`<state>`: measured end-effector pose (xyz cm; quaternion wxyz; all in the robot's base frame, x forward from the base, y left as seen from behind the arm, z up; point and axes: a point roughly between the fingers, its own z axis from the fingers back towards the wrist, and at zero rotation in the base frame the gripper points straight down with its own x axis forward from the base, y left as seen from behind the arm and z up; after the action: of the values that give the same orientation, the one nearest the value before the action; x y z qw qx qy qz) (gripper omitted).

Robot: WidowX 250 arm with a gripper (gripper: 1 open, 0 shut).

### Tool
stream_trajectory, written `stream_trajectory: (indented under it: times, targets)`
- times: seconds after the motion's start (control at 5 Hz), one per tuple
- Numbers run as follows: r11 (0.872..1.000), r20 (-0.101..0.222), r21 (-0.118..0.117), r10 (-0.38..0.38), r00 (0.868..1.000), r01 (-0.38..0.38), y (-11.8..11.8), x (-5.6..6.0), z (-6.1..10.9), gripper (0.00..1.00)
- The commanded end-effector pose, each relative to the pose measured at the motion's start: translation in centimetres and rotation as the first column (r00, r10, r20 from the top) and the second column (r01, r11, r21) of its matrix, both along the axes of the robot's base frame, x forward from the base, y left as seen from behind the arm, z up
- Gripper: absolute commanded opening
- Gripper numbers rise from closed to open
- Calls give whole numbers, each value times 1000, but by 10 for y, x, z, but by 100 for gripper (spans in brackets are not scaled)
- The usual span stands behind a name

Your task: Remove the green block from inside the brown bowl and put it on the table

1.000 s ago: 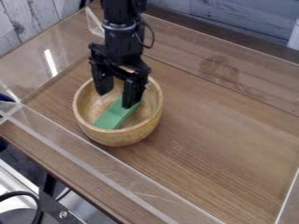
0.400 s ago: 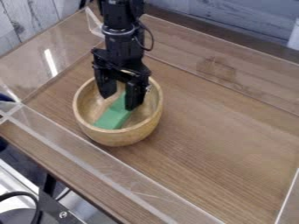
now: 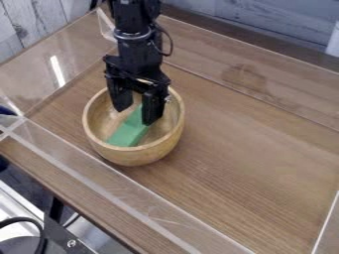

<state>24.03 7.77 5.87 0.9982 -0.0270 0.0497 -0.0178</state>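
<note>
The green block (image 3: 129, 133) lies slanted inside the brown bowl (image 3: 133, 151), its upper end between my fingers. My black gripper (image 3: 137, 110) reaches straight down into the bowl, open, with one finger on each side of the block's far end. Whether the fingertips touch the block I cannot tell. The bowl rests on the table (image 3: 239, 149) toward its left side.
Low clear acrylic walls (image 3: 79, 169) run along the table's front, left and back edges. Bare wood-grain surface stretches to the right of the bowl. A black cable and a frame part show at the bottom left corner (image 3: 27, 238).
The gripper has sunk slightly lower into the bowl, staying open around the block. The block and bowl have not moved.
</note>
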Motion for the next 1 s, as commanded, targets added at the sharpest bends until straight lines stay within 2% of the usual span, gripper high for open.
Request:
stream_trajectory:
  times: [0.0, 0.8]
  targets:
    - [1000, 47, 10, 6, 999, -6, 4, 7, 12, 100]
    - [1000, 67, 0, 3, 998, -3, 4, 10, 18, 100]
